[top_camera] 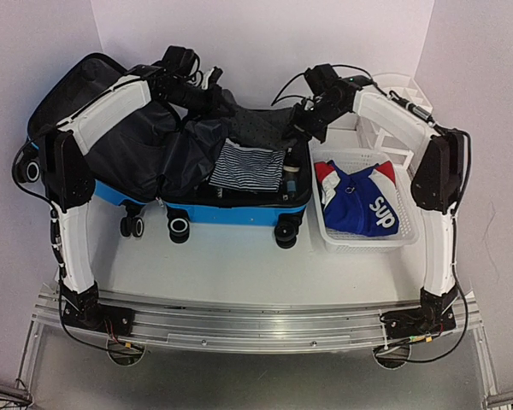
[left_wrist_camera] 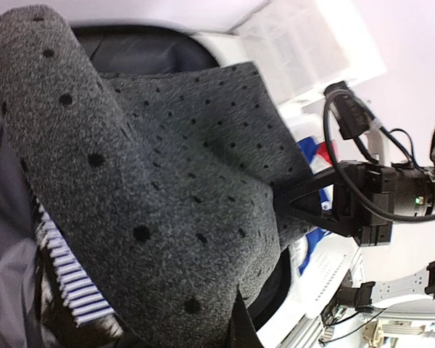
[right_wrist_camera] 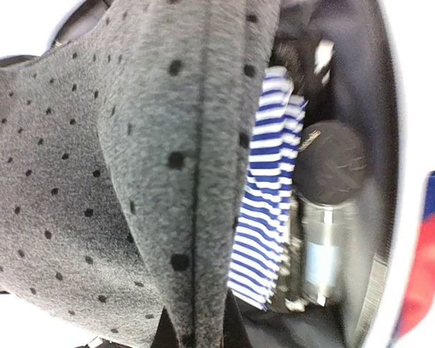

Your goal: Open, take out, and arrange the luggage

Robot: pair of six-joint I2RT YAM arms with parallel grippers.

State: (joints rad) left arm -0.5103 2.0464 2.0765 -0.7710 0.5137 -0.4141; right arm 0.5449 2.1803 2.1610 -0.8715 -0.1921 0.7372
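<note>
The luggage (top_camera: 231, 213) lies open on the desk (top_camera: 239, 265), its long axis running left to right and its wheels toward my bases. My left claw (left_wrist_camera: 239, 319) and right claw (right_wrist_camera: 192, 330) are both pressed together, pinching the grey dotted garment (left_wrist_camera: 167, 181) above the luggage. The garment buries my fingertips and hides much of the interior.

A grey dotted garment (left_wrist_camera: 167, 188) fills most of the left wrist view. It covers the fingers of the left gripper (top_camera: 218, 98) and much of the inside of the luggage (top_camera: 239, 209). In the right wrist view, a dark round item (right_wrist_camera: 332, 163) and a pale cylinder (right_wrist_camera: 320, 264) beside a striped top (right_wrist_camera: 264, 210) are too blurred to identify.
</note>
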